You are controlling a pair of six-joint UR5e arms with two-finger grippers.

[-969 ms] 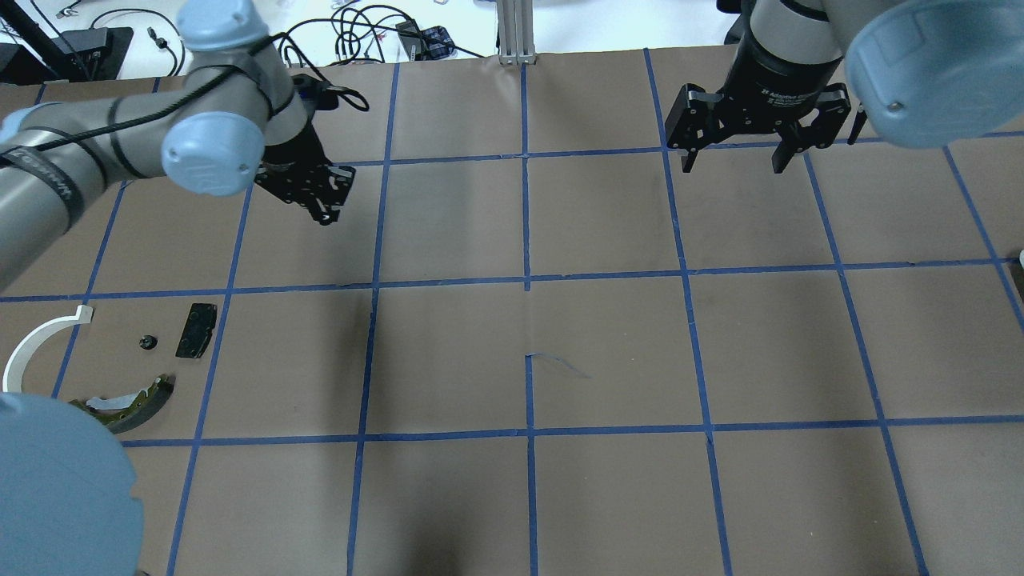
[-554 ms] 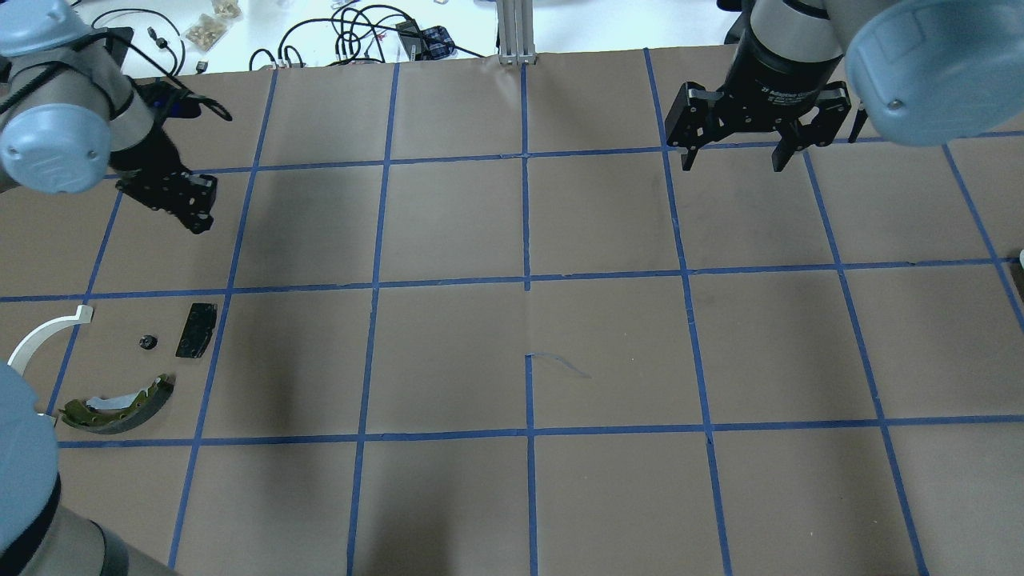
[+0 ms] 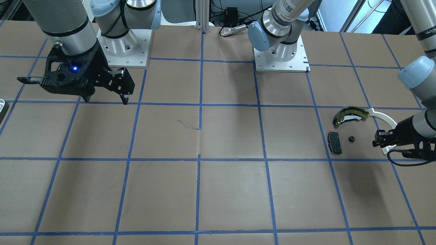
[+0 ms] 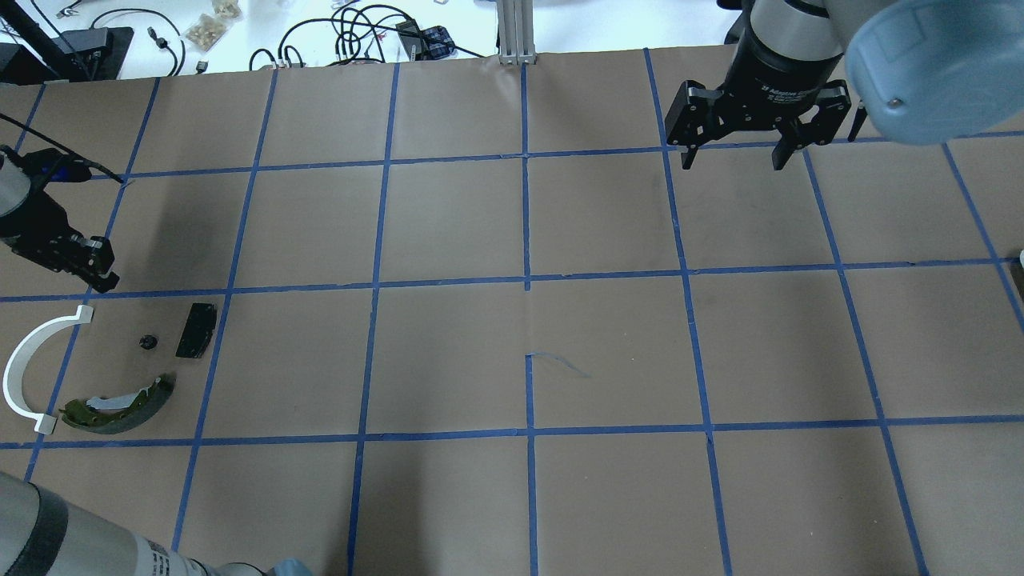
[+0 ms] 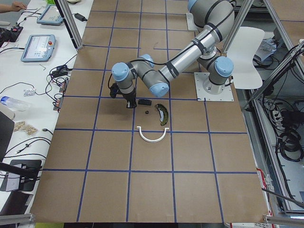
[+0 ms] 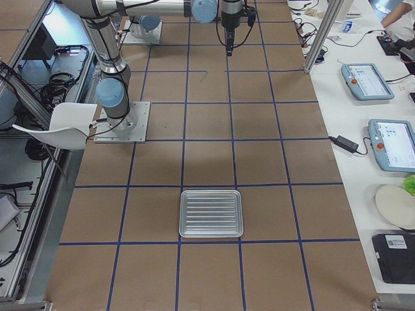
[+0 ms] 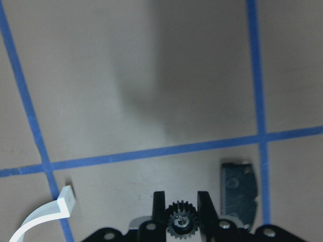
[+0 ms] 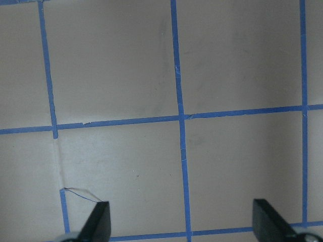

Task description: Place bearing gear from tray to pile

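My left gripper [image 4: 102, 276] is shut on the bearing gear [image 7: 181, 222], a small black toothed wheel held between its fingers [image 7: 159, 199]. It hovers at the far edge of the pile, just beyond the end of the white curved strip [image 4: 20, 368]. The pile also holds the olive-gold brake shoe [image 4: 120, 404], the black pad [image 4: 196, 330] and a small black part [image 4: 146, 342]. My right gripper [image 4: 732, 164] is open and empty at the far right. The tray [image 6: 183, 214] lies at the table's right end, with only its corner [image 4: 1022, 258] in the overhead view.
Blue tape lines divide the brown table [image 4: 528, 352] into squares. Cables and small items lie on the white bench [image 4: 352, 32] beyond the far edge. The robot's base plates [image 3: 281, 59] stand on the robot's side of the table.
My left arm has swung left and toward the robot's side, bringing its gripper from the far left-centre squares down to the pile's edge. The right arm has not moved.
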